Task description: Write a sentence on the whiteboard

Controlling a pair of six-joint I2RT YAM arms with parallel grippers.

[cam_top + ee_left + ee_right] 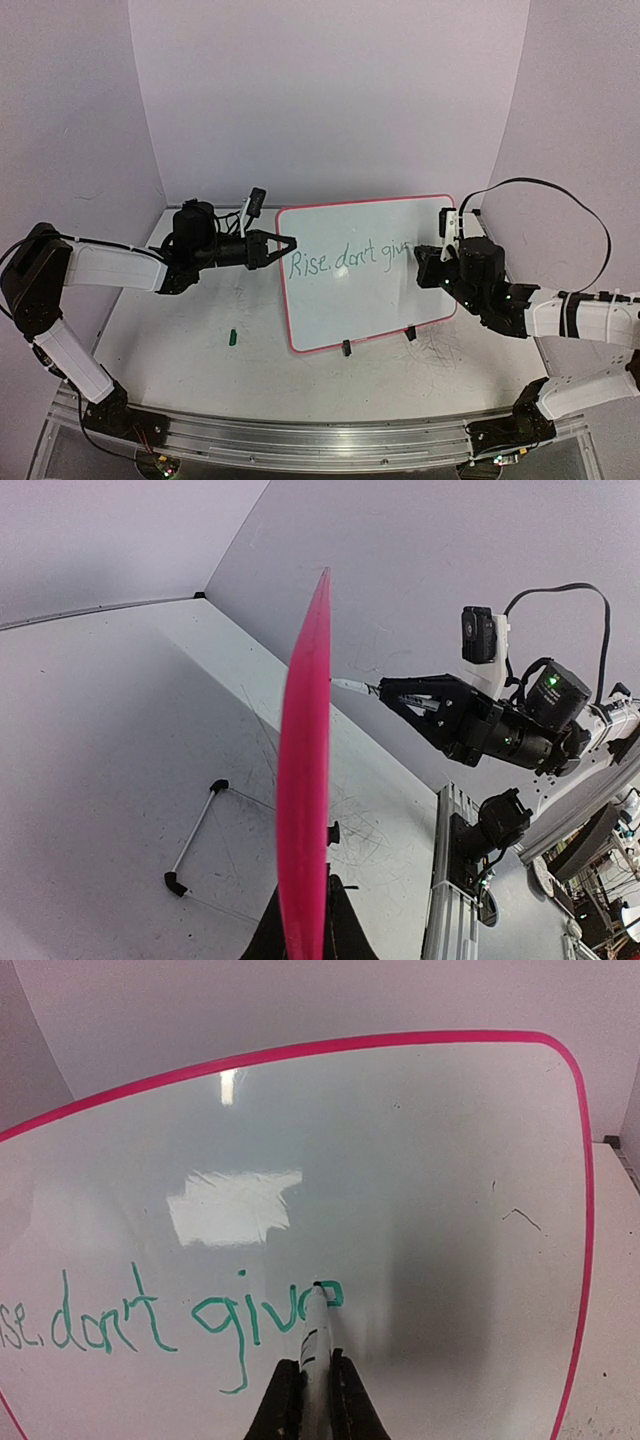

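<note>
The whiteboard [365, 270], glossy white with a pink-red frame, stands upright on two black clip feet. Green writing on it reads "Rise, don't giv" with a further letter partly drawn. My left gripper [285, 243] is shut on the board's left edge, seen edge-on as a pink strip in the left wrist view [305, 780]. My right gripper [425, 262] is shut on a white marker [315, 1345]. The marker's tip touches the board [400, 1160] at the last green letter.
A small green marker cap [231, 337] lies on the table left of the board. A thin white rod with black ends [192, 832] lies on the table behind the board. The aluminium rail [300, 440] runs along the near edge.
</note>
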